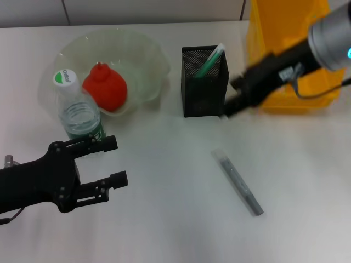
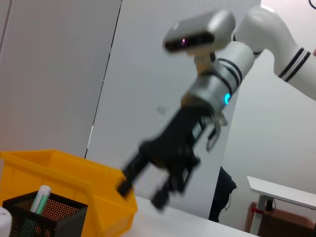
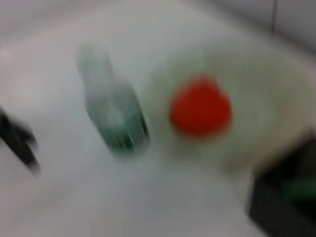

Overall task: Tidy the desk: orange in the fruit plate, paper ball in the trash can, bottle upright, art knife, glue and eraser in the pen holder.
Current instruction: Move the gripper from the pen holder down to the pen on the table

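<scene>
Orange (image 1: 105, 87) sits in the fruit plate (image 1: 145, 52) at upper left, with the bottle (image 1: 79, 112) upright just in front. Left gripper (image 1: 112, 161) hovers lower left, jaws spread and empty. Right gripper (image 1: 233, 98), jaws apart in the left wrist view, hangs beside the pen holder (image 1: 203, 82) before the trash can (image 1: 290, 33); a grey art knife (image 1: 238, 182) lies on the desk (image 1: 164, 219).

White desk (image 1: 164, 219), bearing: pale green fruit plate (image 1: 148, 55) at rear left; upright bottle (image 1: 79, 115) just in front of it; black mesh pen holder (image 1: 204, 90) at centre rear; yellow trash can (image 1: 285, 33) at rear right; grey art knife (image 1: 238, 182) lying flat, well forward of the holder.
</scene>
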Robot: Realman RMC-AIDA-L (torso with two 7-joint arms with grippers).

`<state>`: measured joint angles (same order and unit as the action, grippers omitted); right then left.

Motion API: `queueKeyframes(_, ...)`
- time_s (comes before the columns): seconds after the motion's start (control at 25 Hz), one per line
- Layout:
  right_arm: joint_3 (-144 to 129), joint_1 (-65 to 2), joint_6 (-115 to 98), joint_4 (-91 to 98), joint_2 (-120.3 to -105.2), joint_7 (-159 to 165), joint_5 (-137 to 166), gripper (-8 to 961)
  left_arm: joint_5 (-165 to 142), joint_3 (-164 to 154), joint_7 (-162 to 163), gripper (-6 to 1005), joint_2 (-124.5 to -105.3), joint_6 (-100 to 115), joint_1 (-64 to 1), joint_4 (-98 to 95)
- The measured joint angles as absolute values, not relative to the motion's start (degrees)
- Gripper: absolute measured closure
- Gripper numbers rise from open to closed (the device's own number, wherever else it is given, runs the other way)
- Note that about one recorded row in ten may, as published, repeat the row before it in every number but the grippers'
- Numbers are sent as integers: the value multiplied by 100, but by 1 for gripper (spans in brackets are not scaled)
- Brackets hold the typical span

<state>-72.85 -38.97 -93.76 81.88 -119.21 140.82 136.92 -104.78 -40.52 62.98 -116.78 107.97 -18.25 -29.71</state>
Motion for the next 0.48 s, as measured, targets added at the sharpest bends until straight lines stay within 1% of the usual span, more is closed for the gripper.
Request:
queueKeyframes(0.12, -8193, -3975, -9316, 7882, -11951, 14549, 14490, 169, -10481, -4051, 6286, 242, -11687, 10758, -1833, -2975)
queueKeyframes(0.4, -9148, -4048, -8616, 7040, -11953, 14940, 14576, 172, -10501, -4087, 6301, 242, -11694, 10766, -1890, -2976)
queueKeyframes(0.48, -9298, -4047, -8401, 6903, -11959, 14975, 14580, 190, -10503, -4087, 6299, 242, -11695, 10765, -1892, -2975)
